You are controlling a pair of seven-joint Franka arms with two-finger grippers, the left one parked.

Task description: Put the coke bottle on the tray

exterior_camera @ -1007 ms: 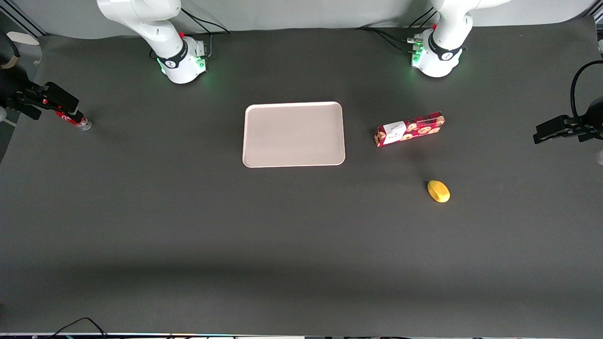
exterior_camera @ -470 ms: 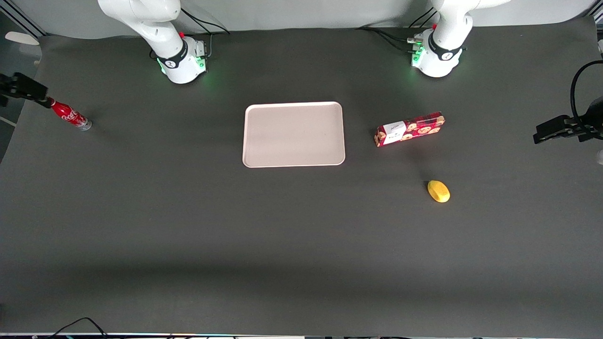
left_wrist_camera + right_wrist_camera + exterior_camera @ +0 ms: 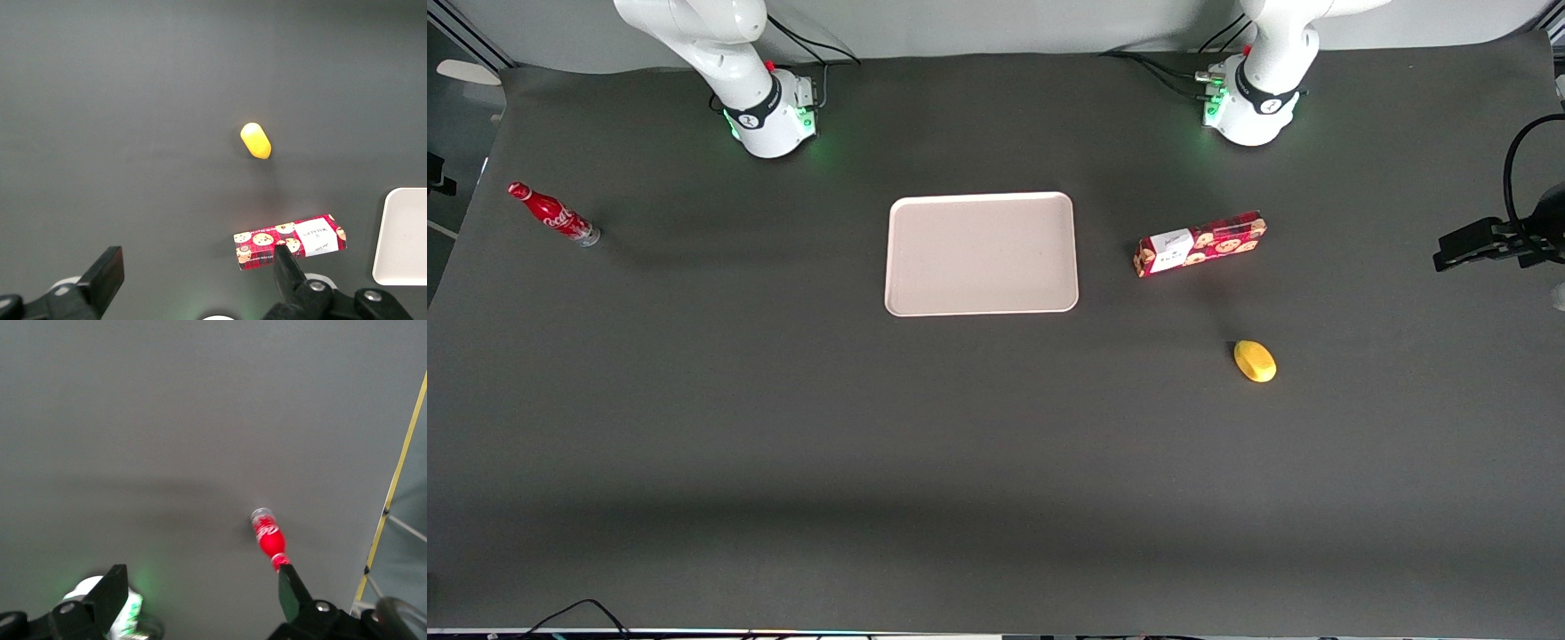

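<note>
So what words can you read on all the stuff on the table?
"Coca" in white script, the rest too small to read: on the coke bottle, standing toward the working arm's end of the table.
White label on the red cookie box: print too small to read.
Tray and yellow object: no writing.
The tool is open, high above the bottle, holding nothing.

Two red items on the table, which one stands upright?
The small red coke bottle near the working arm's table end, tool open above it; the long red cookie box lies flat.

Dark table (image 3: 783, 427) bears the tray (image 3: 981, 253), coke bottle (image 3: 551, 214), cookie box (image 3: 1200, 244), yellow lemon (image 3: 1255, 361); hand (image 3: 200, 600) above it
</note>
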